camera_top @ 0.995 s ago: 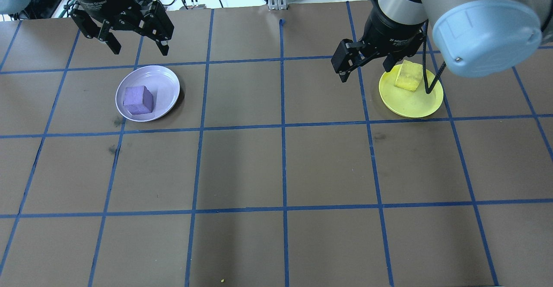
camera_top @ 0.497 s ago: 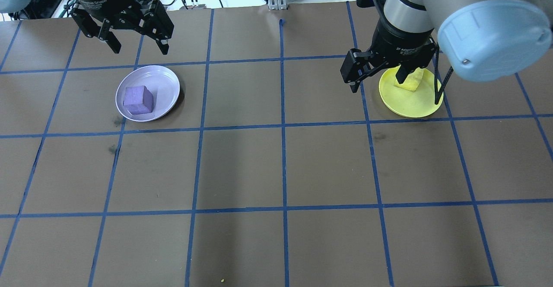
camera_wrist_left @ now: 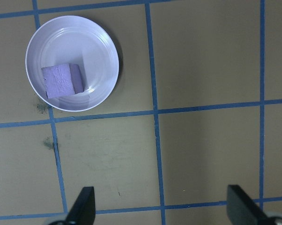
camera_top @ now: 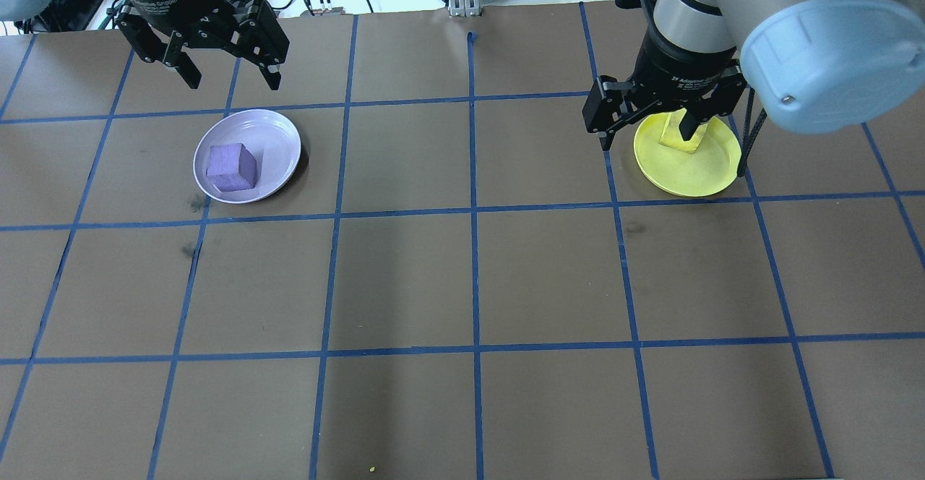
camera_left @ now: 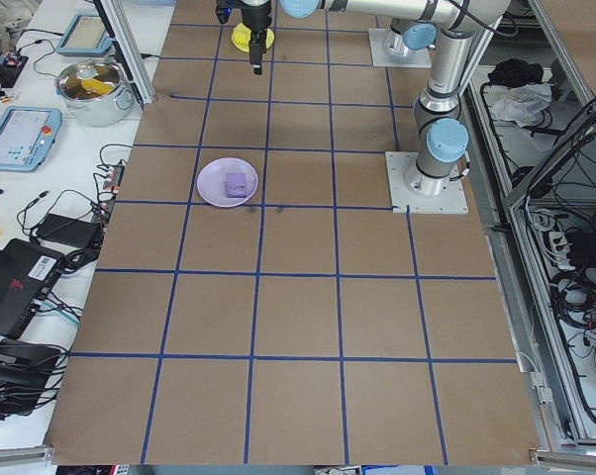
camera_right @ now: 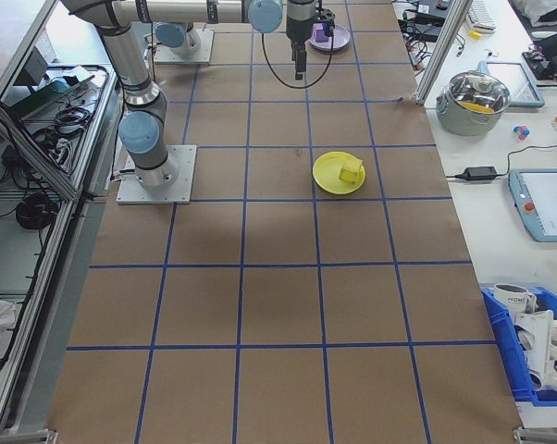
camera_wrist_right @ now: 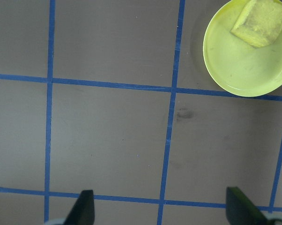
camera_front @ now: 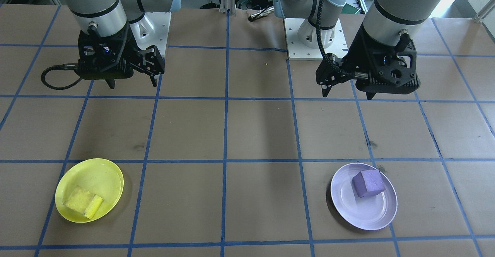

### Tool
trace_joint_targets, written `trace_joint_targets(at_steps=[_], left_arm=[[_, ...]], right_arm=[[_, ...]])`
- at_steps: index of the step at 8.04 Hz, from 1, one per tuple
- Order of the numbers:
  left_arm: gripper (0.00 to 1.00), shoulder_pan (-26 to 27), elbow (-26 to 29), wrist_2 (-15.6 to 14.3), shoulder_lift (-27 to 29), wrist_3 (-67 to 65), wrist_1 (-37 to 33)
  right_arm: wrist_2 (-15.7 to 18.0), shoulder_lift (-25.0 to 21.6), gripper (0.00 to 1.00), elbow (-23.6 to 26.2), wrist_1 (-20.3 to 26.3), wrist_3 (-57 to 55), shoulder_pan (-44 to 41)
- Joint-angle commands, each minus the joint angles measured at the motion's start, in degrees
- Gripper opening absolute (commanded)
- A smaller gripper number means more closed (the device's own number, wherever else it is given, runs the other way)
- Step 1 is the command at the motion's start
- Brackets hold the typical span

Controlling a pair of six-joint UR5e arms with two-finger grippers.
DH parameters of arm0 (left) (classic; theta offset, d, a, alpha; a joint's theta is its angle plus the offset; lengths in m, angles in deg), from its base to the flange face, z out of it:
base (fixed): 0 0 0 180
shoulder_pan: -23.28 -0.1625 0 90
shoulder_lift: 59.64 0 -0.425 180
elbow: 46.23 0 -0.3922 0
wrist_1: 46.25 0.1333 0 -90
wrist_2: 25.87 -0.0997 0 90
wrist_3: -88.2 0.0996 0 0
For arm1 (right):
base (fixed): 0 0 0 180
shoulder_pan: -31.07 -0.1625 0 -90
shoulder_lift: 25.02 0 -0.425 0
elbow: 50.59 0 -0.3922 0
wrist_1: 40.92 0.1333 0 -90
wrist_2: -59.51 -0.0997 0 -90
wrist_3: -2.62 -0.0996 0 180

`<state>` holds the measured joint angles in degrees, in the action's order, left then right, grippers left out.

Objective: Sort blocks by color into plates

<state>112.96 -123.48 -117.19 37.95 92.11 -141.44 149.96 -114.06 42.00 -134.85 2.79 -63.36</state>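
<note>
- I see the small purple foam cube (camera_top: 231, 168), matte and rough-faced, lying in the pale lavender round plastic plate (camera_top: 278, 140) at upper left of the overhead frame, toward that plate's lower-left side.
- It has no long axis; its faces sit slightly turned against the blue tape grid lines (camera_top: 473, 209).
- The bright yellow foam cube (camera_front: 83, 202) lies in the bright yellow round plate (camera_front: 96, 172) at lower left of the front-facing frame, near the rim, tipped so that one edge points down.
- Both plates rest on the brown paper-covered counter (camera_top: 462, 285), well apart.
- My left gripper (camera_top: 222, 68) hangs above the counter beside the lavender plate, fingers apart and empty.
- My right gripper (camera_front: 131, 77) hangs over the counter, fingers spread wide, holding nothing.
</note>
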Motion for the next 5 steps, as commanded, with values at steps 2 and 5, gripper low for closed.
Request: trace_joint_targets(at_steps=[2, 5], left_arm=[[1.0, 0.0, -0.4, -0.1, -0.2, -0.4, 0.1], [1.0, -0.1, -0.5, -0.2, -0.6, 0.4, 0.0]], right_arm=[[2.5, -0.1, 1.0, 0.1, 0.1, 0.0, 1.4], [2.5, -0.1, 1.0, 0.3, 0.4, 0.0, 1.4]])
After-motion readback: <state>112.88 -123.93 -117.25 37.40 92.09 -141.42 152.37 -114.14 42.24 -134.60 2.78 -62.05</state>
